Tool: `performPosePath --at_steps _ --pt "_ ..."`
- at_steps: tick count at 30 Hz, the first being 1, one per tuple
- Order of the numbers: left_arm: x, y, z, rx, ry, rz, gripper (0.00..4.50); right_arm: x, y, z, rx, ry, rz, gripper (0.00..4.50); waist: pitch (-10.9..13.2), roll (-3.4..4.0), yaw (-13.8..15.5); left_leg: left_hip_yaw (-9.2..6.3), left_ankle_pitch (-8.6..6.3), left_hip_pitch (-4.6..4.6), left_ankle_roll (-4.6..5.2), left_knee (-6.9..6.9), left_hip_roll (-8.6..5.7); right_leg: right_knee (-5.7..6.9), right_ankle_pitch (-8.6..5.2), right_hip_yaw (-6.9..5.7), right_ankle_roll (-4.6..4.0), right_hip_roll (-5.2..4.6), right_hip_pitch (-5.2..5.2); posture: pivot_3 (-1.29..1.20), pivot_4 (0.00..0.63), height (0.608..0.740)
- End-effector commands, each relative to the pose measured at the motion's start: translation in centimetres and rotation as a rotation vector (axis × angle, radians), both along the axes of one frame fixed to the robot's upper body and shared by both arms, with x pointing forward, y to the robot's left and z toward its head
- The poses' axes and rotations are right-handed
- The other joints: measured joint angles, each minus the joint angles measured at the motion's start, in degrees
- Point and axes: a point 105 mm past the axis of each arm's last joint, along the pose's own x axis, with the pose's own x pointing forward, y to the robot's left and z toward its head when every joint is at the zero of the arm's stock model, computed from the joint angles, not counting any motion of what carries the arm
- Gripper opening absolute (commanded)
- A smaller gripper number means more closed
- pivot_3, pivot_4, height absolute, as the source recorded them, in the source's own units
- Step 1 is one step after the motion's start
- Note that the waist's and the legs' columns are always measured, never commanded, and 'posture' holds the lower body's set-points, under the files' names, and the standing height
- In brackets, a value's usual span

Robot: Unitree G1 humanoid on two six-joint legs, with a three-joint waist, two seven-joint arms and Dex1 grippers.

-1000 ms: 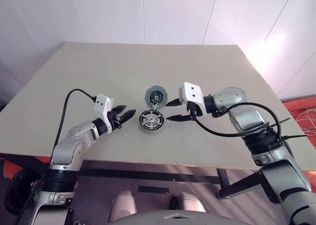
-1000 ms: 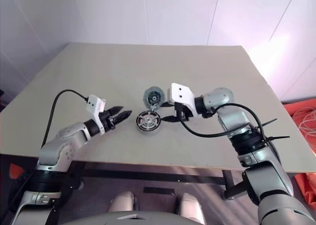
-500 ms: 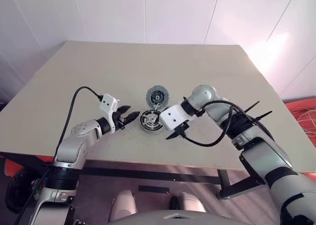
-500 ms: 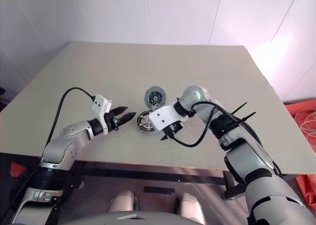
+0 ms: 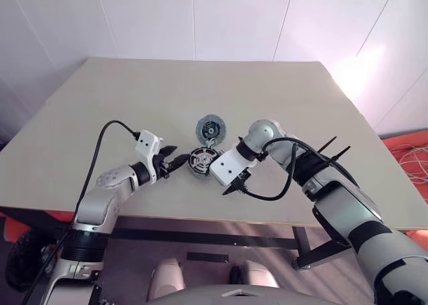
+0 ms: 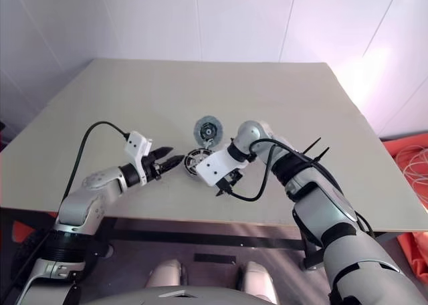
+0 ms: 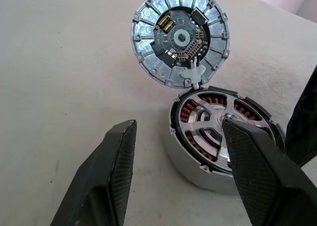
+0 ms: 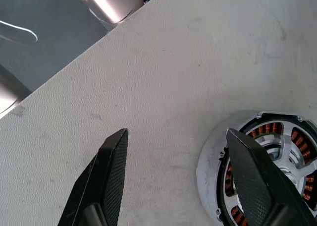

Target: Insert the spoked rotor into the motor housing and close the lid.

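The motor housing (image 5: 200,162) stands at the table's middle front, copper windings showing around its rim. The shiny spoked rotor (image 7: 210,132) sits inside it. The grey lid (image 5: 211,128) lies open just behind the housing, joined to its far rim, with its dark circuit side showing (image 7: 181,37). My left gripper (image 5: 176,156) is open and empty; it points level at the housing's left side from very close. My right gripper (image 5: 235,183) is open and empty, just right of the housing, angled down at the table (image 8: 177,133).
The table's front edge (image 8: 74,62) runs close below the right gripper. A black cable (image 5: 267,196) loops from the right wrist back up to the right arm. Wide bare tabletop (image 5: 134,97) stretches behind and to both sides. Orange material (image 5: 411,161) lies on the floor at the right.
My right arm has swung down and left, and its gripper has turned from level beside the housing to pointing down near the table's front edge. The left gripper has barely moved.
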Motion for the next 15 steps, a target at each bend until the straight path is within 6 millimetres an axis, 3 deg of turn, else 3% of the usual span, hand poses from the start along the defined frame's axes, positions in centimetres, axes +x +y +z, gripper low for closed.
performPosePath --at_steps 1,9,15 --pt "0.0 -0.2 1.2 0.002 -0.059 -0.007 2.96 1.4 -0.1 2.5 0.039 -0.056 -0.024 3.58 0.0 0.00 0.0 0.00 0.00 -0.01 0.00 0.01 0.00 0.00 0.00 0.00 0.00 0.00 0.00 0.00 0.000 0.740" --pt "0.0 -0.3 1.1 0.003 -0.055 -0.004 2.96 2.1 0.0 3.4 0.061 -0.066 -0.048 3.58 0.0 0.00 0.1 0.02 -0.05 -0.20 0.08 0.00 0.02 -0.01 0.05 -0.01 -0.13 0.01 -0.12 0.00 0.000 0.740" --pt "0.2 0.0 1.0 0.005 -0.058 0.007 2.96 1.3 -0.7 1.4 0.000 -0.031 -0.029 3.58 0.0 0.00 0.1 0.03 -0.05 -0.87 0.12 0.07 0.05 0.04 0.06 -0.07 -0.16 0.01 -0.74 0.00 0.000 0.740"
